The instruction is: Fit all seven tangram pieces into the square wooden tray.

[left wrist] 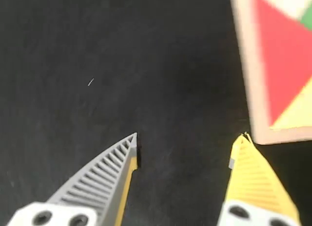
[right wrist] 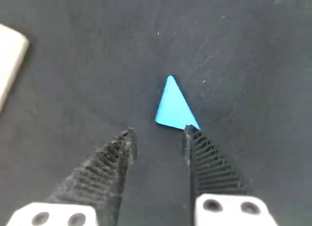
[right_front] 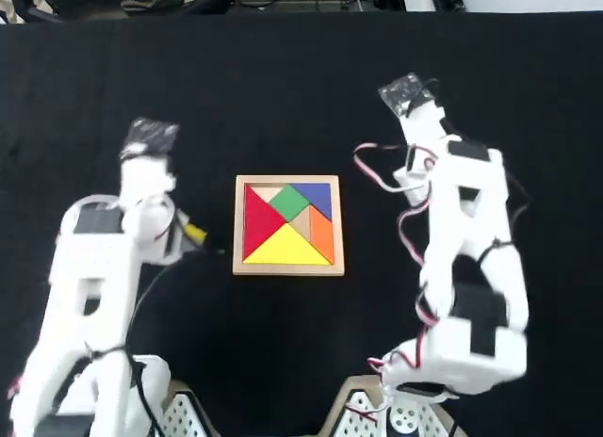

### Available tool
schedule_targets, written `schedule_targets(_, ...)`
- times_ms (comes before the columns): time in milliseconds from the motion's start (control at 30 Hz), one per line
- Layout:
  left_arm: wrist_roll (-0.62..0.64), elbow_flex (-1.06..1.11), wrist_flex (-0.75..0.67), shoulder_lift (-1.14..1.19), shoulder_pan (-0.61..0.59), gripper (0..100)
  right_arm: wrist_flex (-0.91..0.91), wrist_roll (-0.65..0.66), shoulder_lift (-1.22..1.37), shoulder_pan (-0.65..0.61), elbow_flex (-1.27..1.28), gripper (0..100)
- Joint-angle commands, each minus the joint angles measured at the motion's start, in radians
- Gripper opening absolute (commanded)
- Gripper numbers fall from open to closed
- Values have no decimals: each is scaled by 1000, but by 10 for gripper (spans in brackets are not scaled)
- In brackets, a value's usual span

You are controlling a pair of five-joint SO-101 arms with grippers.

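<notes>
Right wrist view: the right gripper (right wrist: 159, 132) hangs spread over the black table (right wrist: 73, 50), with the small blue triangle (right wrist: 171, 106) lying flat just ahead of its fingertips. The piece looks light, stiff, thin and smooth, so pinching across two edges seems safest. The tray (right_front: 288, 270) sits mid-table, and the left gripper (left wrist: 189, 136), also spread, is at its 9 o'clock.

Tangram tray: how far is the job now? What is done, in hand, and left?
Done: red, yellow, green, blue and orange pieces lie in the tray. In hand: nothing gripped; the open right gripper is right at a light blue triangle on the table, the open left gripper by the tray. Left: two wood-coloured spots look unfilled.
</notes>
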Motion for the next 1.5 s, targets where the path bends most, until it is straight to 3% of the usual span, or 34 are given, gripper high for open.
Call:
schedule_targets(0, 89, 200, -120, -169, -101, 302, 58, 224, 67, 44, -147, 170)
schedule_targets(233, 104, 418, -272, -281, -122, 302, 204, 304, 110, 94, -378, 170)
schedule_targets(333, 100, 440, -278, -299, -130, 302, 267, 385, 142, 84, -418, 170)
schedule_targets(700, 103, 441, -279, -290, -147, 302, 497, 387, 404, 38, -696, 173)
schedule_targets(967, 103, 463, -313, -288, -120, 302, 703, 385, 630, 5, -1026, 310)
schedule_targets(1467, 100, 463, -313, -288, -120, 302, 747, 385, 889, 2, -1279, 311)
